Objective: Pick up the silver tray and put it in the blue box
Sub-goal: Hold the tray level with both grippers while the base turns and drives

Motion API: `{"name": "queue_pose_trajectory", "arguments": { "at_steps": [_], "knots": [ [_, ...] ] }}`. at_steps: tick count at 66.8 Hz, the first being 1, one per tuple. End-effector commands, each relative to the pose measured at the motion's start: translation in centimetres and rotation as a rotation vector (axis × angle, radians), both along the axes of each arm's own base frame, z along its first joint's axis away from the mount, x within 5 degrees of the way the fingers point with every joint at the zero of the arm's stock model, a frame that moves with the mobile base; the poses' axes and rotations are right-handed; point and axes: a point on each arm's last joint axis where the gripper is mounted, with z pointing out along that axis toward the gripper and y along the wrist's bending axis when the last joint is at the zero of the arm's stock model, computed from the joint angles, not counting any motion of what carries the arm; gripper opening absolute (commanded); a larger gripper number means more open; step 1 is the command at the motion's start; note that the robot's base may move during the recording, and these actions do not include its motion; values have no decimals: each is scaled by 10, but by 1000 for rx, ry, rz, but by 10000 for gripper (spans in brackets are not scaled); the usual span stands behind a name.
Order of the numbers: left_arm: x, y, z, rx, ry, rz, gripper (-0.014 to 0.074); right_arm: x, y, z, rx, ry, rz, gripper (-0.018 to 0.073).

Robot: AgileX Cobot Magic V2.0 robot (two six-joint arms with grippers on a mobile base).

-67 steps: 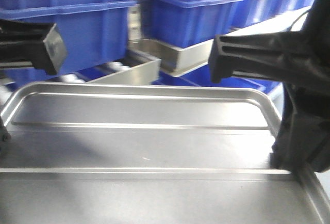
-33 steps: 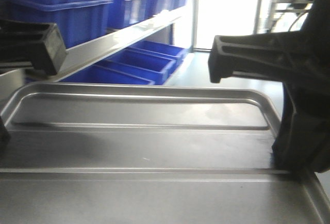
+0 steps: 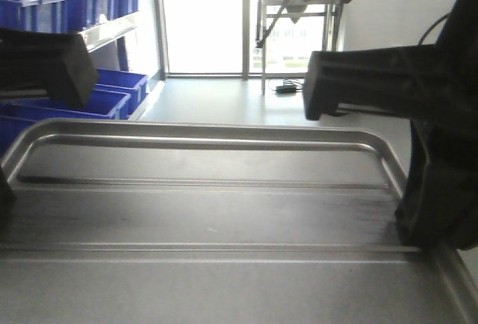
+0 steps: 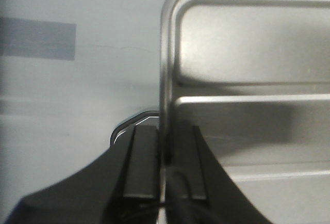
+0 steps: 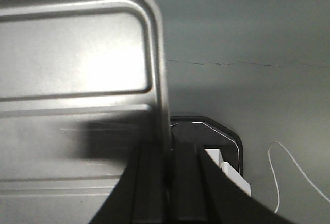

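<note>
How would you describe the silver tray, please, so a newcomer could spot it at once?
Below the bright window, the silver tray fills the foreground, its rims clamped by the left gripper and right gripper. Unlike the blue bins at left, it is shiny metal with long ridges.

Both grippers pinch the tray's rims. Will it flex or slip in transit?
Probably stiff: the tray has raised ridges and a sloped rim, and spans flat between left gripper and right gripper. Likely slippery: shiny bare metal, pinched only at thin edges. It could tilt if one grip loosens.
</note>
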Motion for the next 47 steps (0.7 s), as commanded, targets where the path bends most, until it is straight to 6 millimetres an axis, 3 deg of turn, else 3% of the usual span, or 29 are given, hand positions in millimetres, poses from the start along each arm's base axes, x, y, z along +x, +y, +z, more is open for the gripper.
{"name": "queue_pose_trajectory", "arguments": {
  "at_steps": [1, 47],
  "knots": [
    [0, -4, 13, -72, -34, -15, -10, 2, 4, 16, 79, -72, 24, 52],
    [0, -4, 13, -72, -34, -15, -10, 2, 4, 16, 79, -72, 24, 52]
  ]
}}
